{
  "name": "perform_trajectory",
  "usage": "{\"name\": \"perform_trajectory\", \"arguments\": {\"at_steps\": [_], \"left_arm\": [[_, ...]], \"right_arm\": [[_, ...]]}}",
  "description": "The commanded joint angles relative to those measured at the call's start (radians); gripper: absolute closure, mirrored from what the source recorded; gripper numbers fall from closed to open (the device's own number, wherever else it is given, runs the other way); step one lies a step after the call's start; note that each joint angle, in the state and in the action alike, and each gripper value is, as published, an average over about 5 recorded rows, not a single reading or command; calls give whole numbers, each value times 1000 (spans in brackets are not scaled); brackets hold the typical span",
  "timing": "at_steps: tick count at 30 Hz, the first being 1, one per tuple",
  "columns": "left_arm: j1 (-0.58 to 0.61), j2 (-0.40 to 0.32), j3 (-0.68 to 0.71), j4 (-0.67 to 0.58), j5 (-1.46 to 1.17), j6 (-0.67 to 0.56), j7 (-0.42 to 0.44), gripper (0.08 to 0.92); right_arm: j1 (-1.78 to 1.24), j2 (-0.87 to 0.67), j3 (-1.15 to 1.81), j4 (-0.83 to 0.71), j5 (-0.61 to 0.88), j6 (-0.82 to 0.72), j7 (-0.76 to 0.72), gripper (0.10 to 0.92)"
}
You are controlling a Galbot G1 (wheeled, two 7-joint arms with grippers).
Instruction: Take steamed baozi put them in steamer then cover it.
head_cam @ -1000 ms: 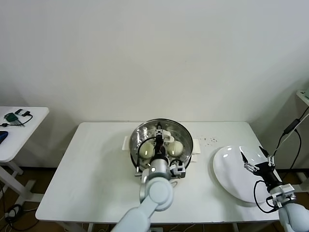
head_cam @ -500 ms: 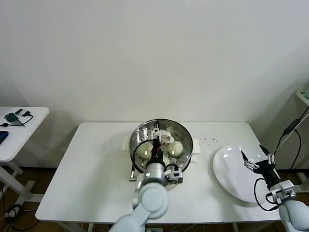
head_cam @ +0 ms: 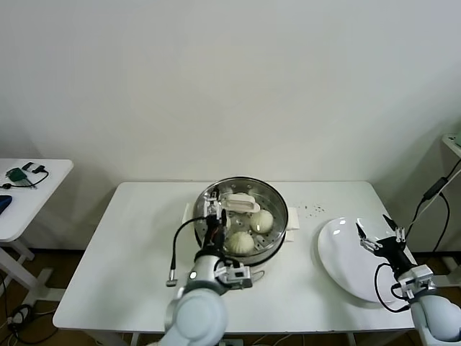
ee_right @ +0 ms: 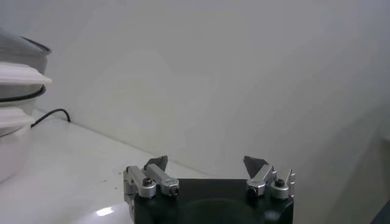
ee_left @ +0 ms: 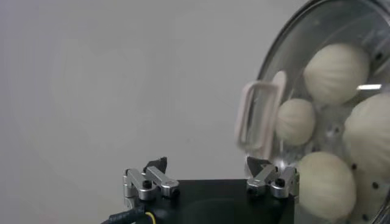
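The steamer (head_cam: 272,244) stands at the table's middle, with the cover on it; the cover's white handle (head_cam: 238,203) lies over the far half. Steamed baozi (head_cam: 242,243) show through the glass, and the left wrist view shows several of them (ee_left: 336,64) under the cover's rim beside the handle (ee_left: 258,115). My left gripper (head_cam: 212,209) is open and empty at the pot's left rim, apart from the handle; in its own view (ee_left: 207,164) nothing lies between the jaws. My right gripper (head_cam: 377,238) is open and empty above the white plate (head_cam: 344,263).
The white plate lies at the table's right end. Small dark specks (head_cam: 313,210) lie between pot and plate. A black cable (head_cam: 176,252) hangs from my left arm. A side table (head_cam: 43,189) with small items stands at the far left. The steamer's white side (ee_right: 14,76) shows in the right wrist view.
My left gripper has drawn back from the cover's handle toward the pot's left rim, and the arm has swung left. The cover stays on the pot. The right arm has barely moved.
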State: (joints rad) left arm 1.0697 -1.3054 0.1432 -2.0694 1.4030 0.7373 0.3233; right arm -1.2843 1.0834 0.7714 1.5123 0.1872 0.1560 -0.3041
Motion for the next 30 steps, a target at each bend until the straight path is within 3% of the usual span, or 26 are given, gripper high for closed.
{"name": "perform_trajectory", "arguments": {"at_steps": [1,8,14,18,22,30], "left_arm": [[106,132,-188,-153,-360,-60,-285,177],[240,98,-499,-156,-800,-241,-485,177],[418,-13,-721,-140,-1227,-539,-591,177],[540,-103,-809,-90,-1404,-743,-558,177],[620,-131,-847,-11,-1517,-851,-523,177],[675,-133,-857,8,-1539,-912,-514,177]], "right_arm": [[3,2,-7,6,-5,-14,5,203],[-6,10,-12,19,-11,-5,4,203],[-40,27,-12,46,-2,-1,1,203],[-77,41,-6,75,21,-5,-2,203],[-104,54,14,92,26,-11,-11,203],[-130,47,25,98,42,-3,-13,203]]}}
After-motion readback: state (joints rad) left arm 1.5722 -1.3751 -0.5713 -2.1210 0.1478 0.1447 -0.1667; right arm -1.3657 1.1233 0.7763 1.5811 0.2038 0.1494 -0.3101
